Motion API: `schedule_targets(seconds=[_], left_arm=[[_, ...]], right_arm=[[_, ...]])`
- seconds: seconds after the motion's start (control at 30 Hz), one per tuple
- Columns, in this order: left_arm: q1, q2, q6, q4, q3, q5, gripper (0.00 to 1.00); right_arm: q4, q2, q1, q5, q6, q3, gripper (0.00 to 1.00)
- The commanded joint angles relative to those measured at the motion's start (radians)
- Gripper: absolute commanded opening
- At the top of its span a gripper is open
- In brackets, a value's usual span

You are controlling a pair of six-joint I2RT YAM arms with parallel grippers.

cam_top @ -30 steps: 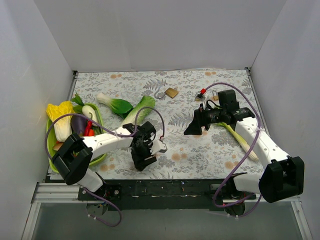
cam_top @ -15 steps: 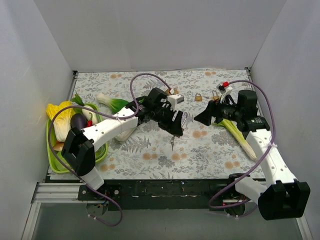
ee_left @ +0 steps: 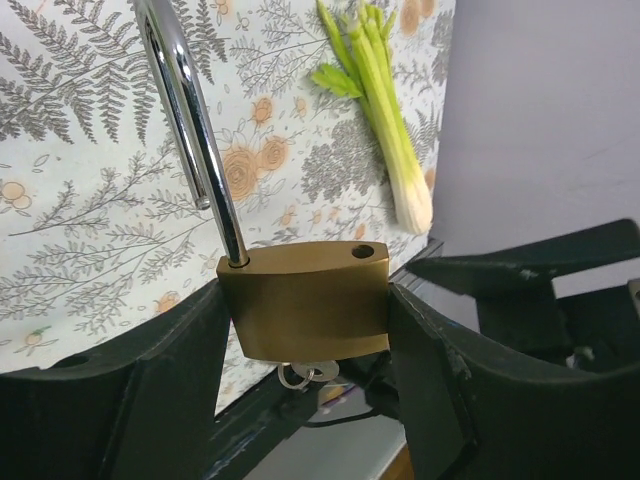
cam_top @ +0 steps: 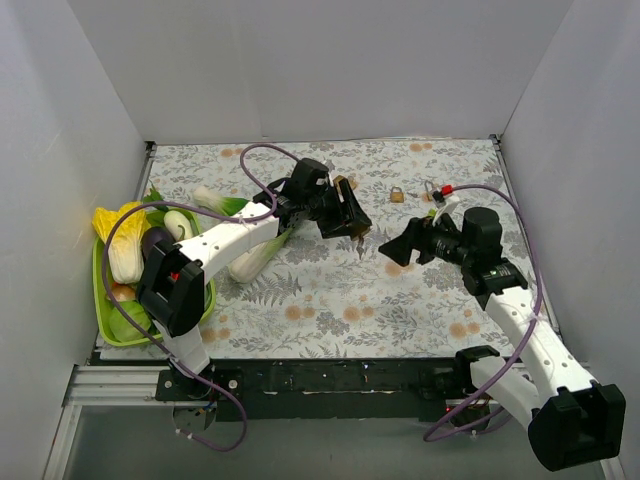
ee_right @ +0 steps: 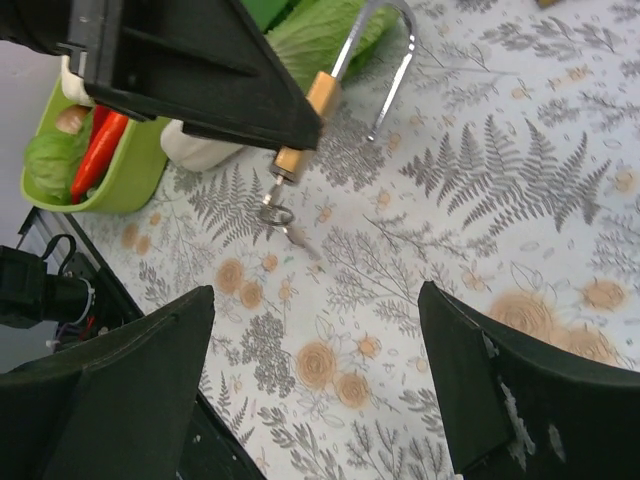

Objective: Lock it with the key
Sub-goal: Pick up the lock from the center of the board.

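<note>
Hidden or cut off: in the left wrist view the top of the silver shackle (ee_left: 190, 110) runs out of the picture. From above, the left arm covers most of the lock.
Padlock: we see the brass padlock (ee_left: 300, 290) held off the fern-patterned table (cam_top: 300, 290), near its middle. One shackle leg sits in the body and the other ends free, so the lock is open.
Key: a small silver key (ee_right: 285, 215) on a ring hangs from the underside of the body. Its blade is out of sight, probably inside the keyway.
Left gripper: the left gripper (ee_left: 305, 335) is clamped on the narrow sides of the brass body.
Right gripper: the right gripper (ee_right: 315, 300) has its fingers spread wide with nothing between them. It faces the key from nearby and does not touch it.
Tray: the lime-green plastic tray (cam_top: 98, 290) at the table's left edge holds a pale yellow cabbage (cam_top: 118, 235), a purple aubergine (cam_top: 158, 243) and a red pepper (ee_right: 108, 148). The items beneath these are too crowded for us to name.
Elsewhere: a second small brass padlock (cam_top: 397, 194) lies at the back of the table.
</note>
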Motion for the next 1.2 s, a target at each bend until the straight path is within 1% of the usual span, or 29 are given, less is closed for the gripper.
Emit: schedule_targets(seconds=[0.0, 0.13, 0.27, 0.33, 0.37, 0.43, 0.47, 0.53, 0.67, 0.7, 0.73, 0.77, 0.83, 0.87, 0.9, 0.93, 1.0, 1.03, 1.07, 1.1, 1.17], left_arm=[[0.002, -0.029, -0.179, 0.113, 0.049, 0.001, 0.0], [0.002, -0.031, -0.229, 0.155, 0.04, 0.039, 0.0], [0.002, -0.043, -0.285, 0.182, 0.035, 0.046, 0.0], [0.002, -0.043, -0.32, 0.199, 0.032, 0.053, 0.0], [0.002, -0.042, -0.333, 0.212, 0.03, 0.064, 0.0], [0.002, -0.04, -0.354, 0.225, 0.021, 0.076, 0.0], [0.002, -0.04, -0.374, 0.235, 0.02, 0.086, 0.0], [0.002, -0.039, -0.391, 0.248, 0.012, 0.098, 0.0], [0.002, -0.037, -0.431, 0.285, 0.004, 0.118, 0.0], [0.002, -0.038, -0.44, 0.291, 0.0, 0.124, 0.0], [0.002, -0.039, -0.449, 0.298, -0.009, 0.129, 0.0], [0.002, -0.042, -0.454, 0.304, -0.011, 0.133, 0.0], [0.0, -0.046, -0.466, 0.31, -0.023, 0.138, 0.0], [0.0, -0.051, -0.474, 0.316, -0.031, 0.139, 0.0], [0.0, -0.054, -0.488, 0.325, -0.037, 0.142, 0.0], [0.0, -0.058, -0.492, 0.328, -0.043, 0.148, 0.0], [0.0, -0.071, -0.511, 0.344, -0.074, 0.152, 0.0], [-0.001, -0.074, -0.519, 0.35, -0.082, 0.152, 0.0], [0.0, -0.077, -0.522, 0.351, -0.085, 0.155, 0.0], [0.0, -0.078, -0.525, 0.357, -0.089, 0.159, 0.0], [0.0, -0.078, -0.537, 0.368, -0.091, 0.165, 0.0]], right_arm=[[0.203, 0.027, 0.1, 0.109, 0.065, 0.046, 0.9], [0.22, 0.09, 0.178, 0.192, 0.074, 0.073, 0.89], [0.225, 0.113, 0.232, 0.296, 0.076, 0.086, 0.85], [0.241, 0.117, 0.244, 0.351, 0.088, 0.086, 0.81], [0.26, 0.122, 0.253, 0.365, 0.094, 0.086, 0.76], [0.274, 0.139, 0.265, 0.408, 0.099, 0.099, 0.71], [0.28, 0.146, 0.272, 0.422, 0.1, 0.106, 0.67], [0.288, 0.171, 0.279, 0.454, 0.097, 0.126, 0.65], [0.312, 0.203, 0.282, 0.478, 0.091, 0.129, 0.64], [0.318, 0.209, 0.282, 0.479, 0.091, 0.129, 0.62], [0.323, 0.217, 0.282, 0.476, 0.091, 0.13, 0.57], [0.324, 0.22, 0.282, 0.475, 0.091, 0.136, 0.45], [0.327, 0.222, 0.282, 0.481, 0.09, 0.136, 0.34], [0.327, 0.219, 0.282, 0.487, 0.088, 0.136, 0.24], [0.327, 0.217, 0.282, 0.496, 0.082, 0.138, 0.2], [0.327, 0.212, 0.282, 0.505, 0.081, 0.136, 0.17], [0.321, 0.209, 0.282, 0.524, 0.08, 0.146, 0.18], [0.32, 0.208, 0.282, 0.537, 0.08, 0.149, 0.35], [0.315, 0.208, 0.282, 0.545, 0.082, 0.15, 0.42], [0.315, 0.208, 0.284, 0.551, 0.085, 0.153, 0.45], [0.324, 0.209, 0.282, 0.551, 0.099, 0.152, 0.46]])
